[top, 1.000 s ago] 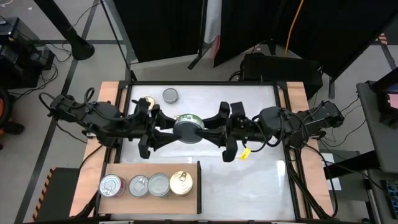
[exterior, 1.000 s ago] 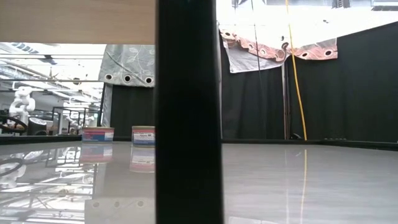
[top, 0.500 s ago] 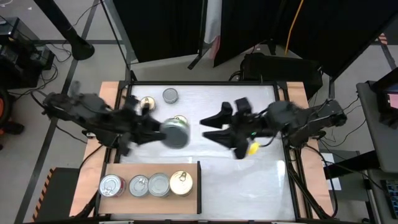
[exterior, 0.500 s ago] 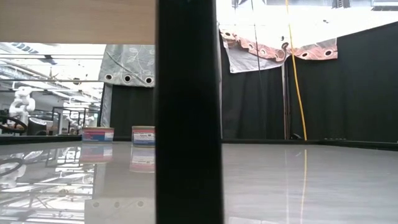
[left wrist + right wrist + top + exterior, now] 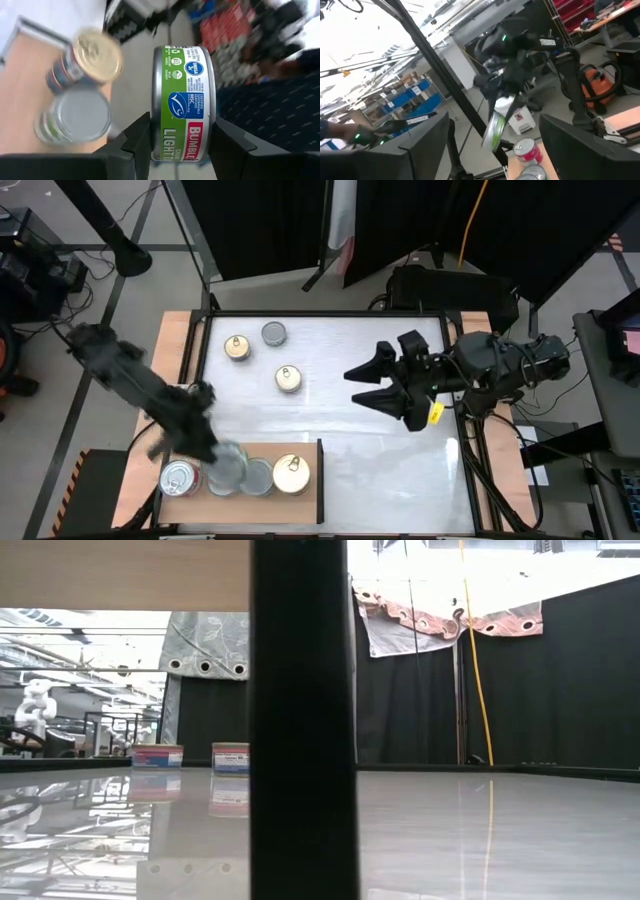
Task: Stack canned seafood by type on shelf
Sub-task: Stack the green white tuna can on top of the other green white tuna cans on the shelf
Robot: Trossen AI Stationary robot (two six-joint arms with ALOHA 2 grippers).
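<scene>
My left gripper (image 5: 222, 463) hangs over the left part of the wooden shelf (image 5: 300, 505), shut on a green-labelled can (image 5: 184, 95). A red-labelled silver can (image 5: 180, 478), another silver can (image 5: 260, 478) and a gold-lidded can (image 5: 291, 473) stand upright on the shelf. Two gold-lidded cans (image 5: 237, 347) (image 5: 289, 378) and a silver one (image 5: 273, 333) stand on the white table. My right gripper (image 5: 362, 385) hovers open over the table's middle right, with nothing between its fingers. My left gripper pinches the green-labelled can between its two fingers (image 5: 141, 137), one on each flat end (image 5: 156, 125). The green label wall faces the wrist camera. The fingers come from the table's left, slanting down. The can hangs clear above the cans on the shelf.
The shelf's dark upright edge (image 5: 321, 478) stands at its right side and fills the low view's middle (image 5: 300, 720). Two of the table's cans (image 5: 157, 755) (image 5: 230, 756) show behind it. The white table is bare right of the shelf (image 5: 400, 470).
A second ago both grippers met at one can over the table's middle. My right gripper has opened, let go and drawn back toward the right edge. My left gripper has carried the can toward the near left, over the shelf, rolling and tipping its wrist.
</scene>
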